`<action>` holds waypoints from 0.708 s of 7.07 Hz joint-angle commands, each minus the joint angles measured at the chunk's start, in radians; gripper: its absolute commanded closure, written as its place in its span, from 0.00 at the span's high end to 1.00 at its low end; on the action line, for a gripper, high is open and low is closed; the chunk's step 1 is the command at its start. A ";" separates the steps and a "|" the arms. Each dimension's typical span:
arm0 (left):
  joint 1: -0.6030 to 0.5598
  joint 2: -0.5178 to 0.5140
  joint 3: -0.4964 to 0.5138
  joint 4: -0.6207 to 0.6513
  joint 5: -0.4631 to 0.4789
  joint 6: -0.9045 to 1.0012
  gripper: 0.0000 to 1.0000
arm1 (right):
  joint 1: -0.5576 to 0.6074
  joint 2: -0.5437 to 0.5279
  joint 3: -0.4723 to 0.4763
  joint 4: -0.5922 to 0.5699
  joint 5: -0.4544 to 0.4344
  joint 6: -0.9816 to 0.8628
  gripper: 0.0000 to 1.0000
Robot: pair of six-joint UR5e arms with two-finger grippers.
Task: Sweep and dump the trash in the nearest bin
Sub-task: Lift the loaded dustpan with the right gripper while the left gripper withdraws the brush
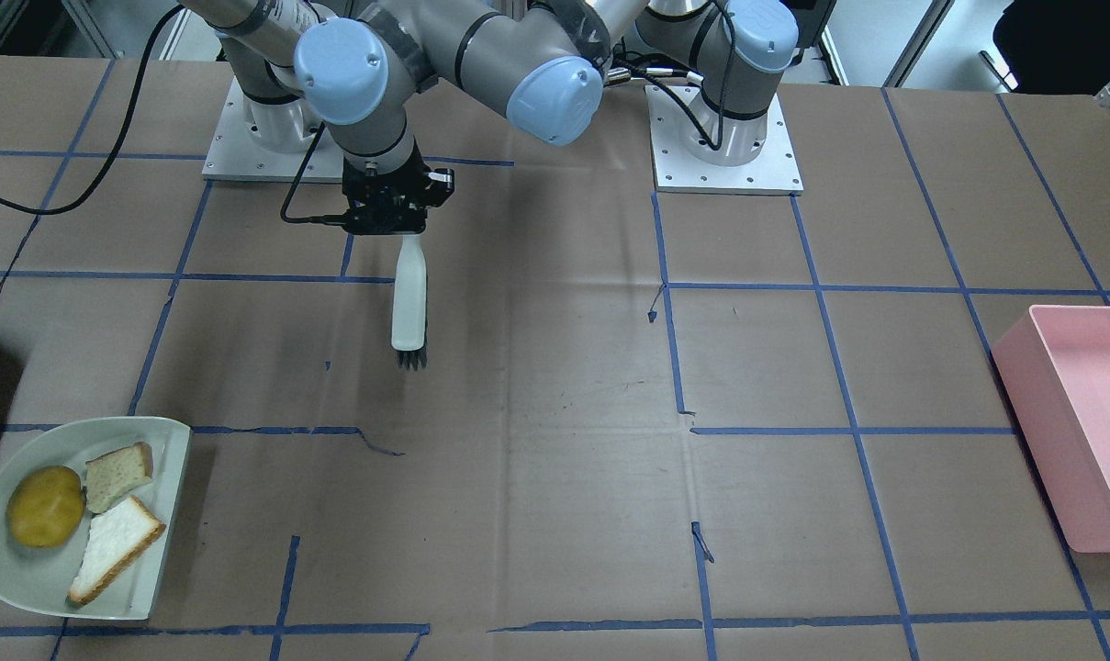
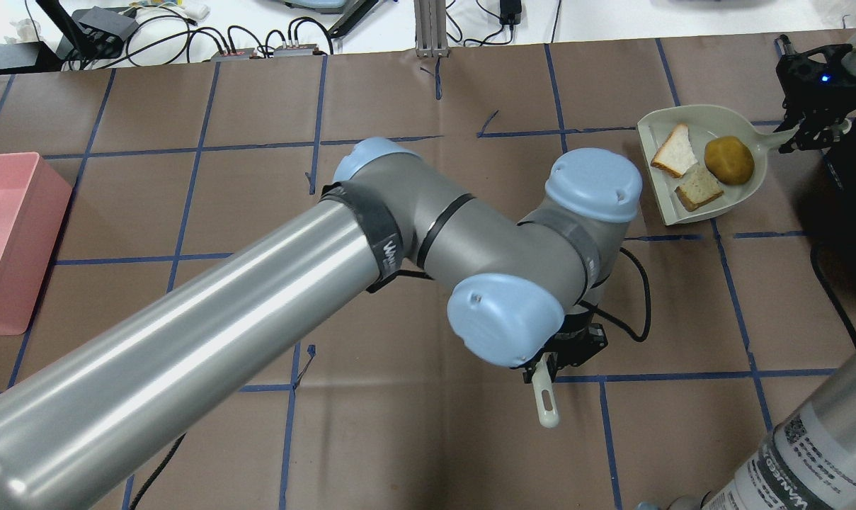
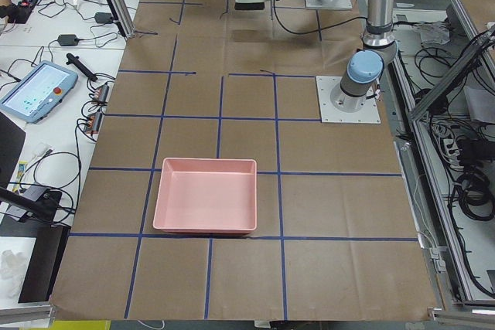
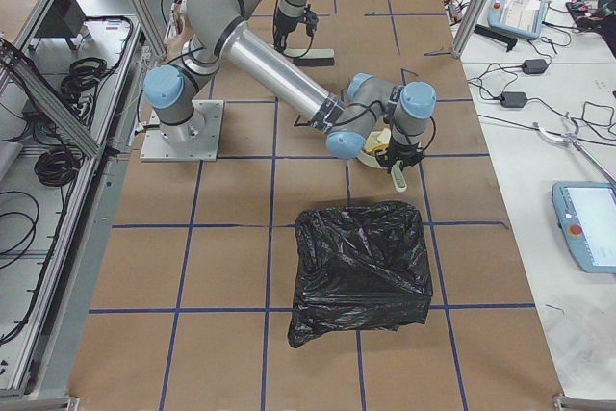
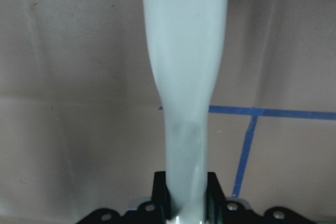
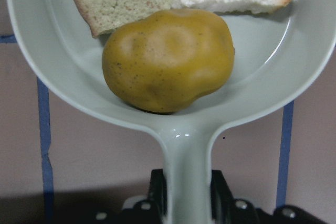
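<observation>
Trash [image 1: 105, 491] lies wholly in the pale dustpan [image 1: 22, 578], which you find at the lower left of the front-facing frame and at the upper right of the overhead frame. You see the yellow lump [image 1: 45, 519] at the handle end. The speckled bread piece [image 1: 118, 476] and the white bread piece [image 1: 114, 549] lie just beside it toward the open lip, both brown-crusted. The right gripper [image 6: 186, 190] is clenched on the dustpan's handle: in its wrist view the handle runs straight down between the two jaws at the bottom centre. The pan hangs above the brown paper [image 1: 564, 459]. The left gripper [image 1: 398, 216] sits left of centre in the upper part of the front-facing frame, well apart from the pan, grasping the white brush [image 1: 409, 294] by its handle. The dark bristles [image 1: 411, 358] point toward the bottom of that frame, and the left wrist view shows the handle pinched between the jaws. A black bag-lined bin [image 4: 361, 271] stands in the middle of the right-side view, near the right gripper. The pink bin [image 1: 1037, 413] is at the far right edge of the front-facing frame, well apart from the pan, with several blue tape lines [image 1: 674, 349] between them.
</observation>
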 commanded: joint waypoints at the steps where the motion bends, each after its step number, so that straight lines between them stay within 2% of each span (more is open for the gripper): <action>1: 0.000 0.147 -0.248 0.150 0.044 0.023 0.00 | 0.001 -0.053 -0.001 0.058 0.017 0.004 0.00; 3: -0.019 0.230 -0.382 0.187 0.046 0.023 0.00 | 0.001 -0.105 -0.001 0.113 0.019 0.004 0.00; 5: -0.020 0.241 -0.459 0.221 0.035 0.011 0.00 | -0.002 -0.159 -0.005 0.187 0.020 0.004 0.00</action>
